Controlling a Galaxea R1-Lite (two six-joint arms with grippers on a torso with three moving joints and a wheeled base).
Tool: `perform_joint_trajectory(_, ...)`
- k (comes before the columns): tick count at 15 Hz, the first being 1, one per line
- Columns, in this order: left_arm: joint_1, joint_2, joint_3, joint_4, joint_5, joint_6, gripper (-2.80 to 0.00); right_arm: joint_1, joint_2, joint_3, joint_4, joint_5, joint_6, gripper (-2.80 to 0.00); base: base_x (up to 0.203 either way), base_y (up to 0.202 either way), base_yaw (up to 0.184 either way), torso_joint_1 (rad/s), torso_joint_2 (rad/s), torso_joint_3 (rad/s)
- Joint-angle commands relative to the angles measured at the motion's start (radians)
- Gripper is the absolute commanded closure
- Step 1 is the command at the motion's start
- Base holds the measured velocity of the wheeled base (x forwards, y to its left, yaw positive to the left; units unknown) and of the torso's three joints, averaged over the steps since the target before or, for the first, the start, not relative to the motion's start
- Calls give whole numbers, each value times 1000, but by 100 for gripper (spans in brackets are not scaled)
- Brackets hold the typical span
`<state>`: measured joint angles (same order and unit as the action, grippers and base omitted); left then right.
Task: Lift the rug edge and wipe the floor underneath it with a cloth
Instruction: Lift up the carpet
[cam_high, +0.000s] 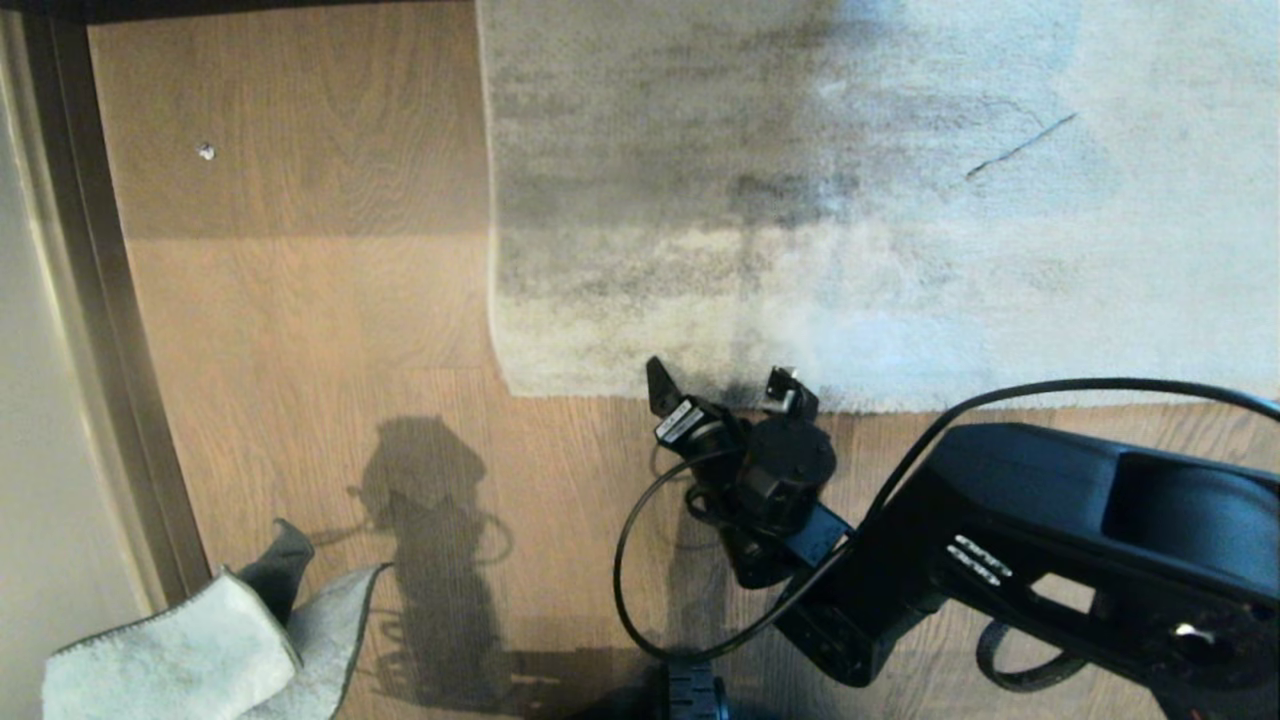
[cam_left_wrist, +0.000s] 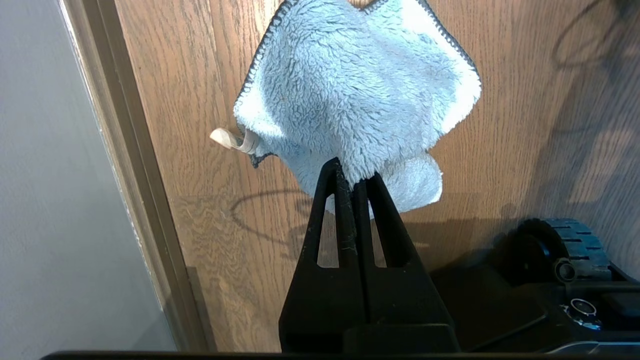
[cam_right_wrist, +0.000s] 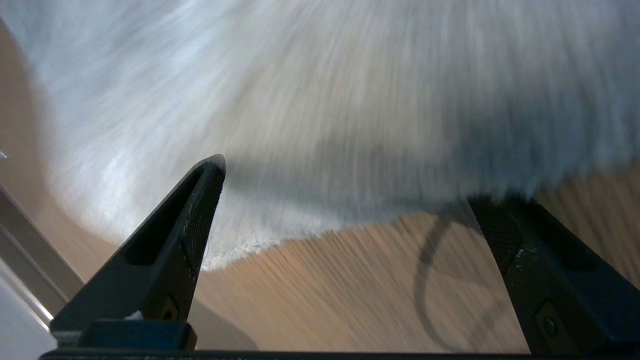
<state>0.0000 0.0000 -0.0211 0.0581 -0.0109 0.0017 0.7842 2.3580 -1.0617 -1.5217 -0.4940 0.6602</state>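
Observation:
The pale grey rug (cam_high: 850, 200) with darker smudges lies flat on the wood-grain floor (cam_high: 330, 300). Its near rug edge (cam_high: 600, 393) runs to a rounded corner on the left. My right gripper (cam_high: 722, 380) hangs open right at that edge, one fingertip over the pile and the other at the border. In the right wrist view the open right gripper (cam_right_wrist: 350, 180) straddles the rug edge (cam_right_wrist: 300, 232), with bare floor (cam_right_wrist: 350, 295) between the fingers. My left gripper (cam_left_wrist: 355, 175) is shut on the fluffy pale blue cloth (cam_left_wrist: 360, 90), which hangs above the floor. That cloth (cam_high: 190, 655) shows low on the left.
A dark baseboard strip (cam_high: 110, 350) and pale wall run along the left. A small white speck (cam_high: 206, 152) lies on the floor. A black cable (cam_high: 640, 540) loops beside the right arm. The base's wheel (cam_left_wrist: 565, 245) sits near the left gripper.

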Motion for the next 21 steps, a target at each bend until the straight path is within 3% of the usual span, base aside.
perform_joint_trajectory(1,0,0,0,0,0,0,0,20,-54,45,-48,-8,4,-280,0,0,0,0,0,0)
perform_joint_trajectory(10,0,0,0,0,0,0,0,85,-155,156,-48,-6,-26,-280,0,0,0,0,0,0)
perform_joint_trajectory(17,0,0,0,0,0,0,0,104,-171,174,-48,-6,-105,-280,0,0,0,0,0,0)
perform_joint_trajectory(21,0,0,0,0,0,0,0,105,-159,161,-48,-7,-66,-280,0,0,0,0,0,0)
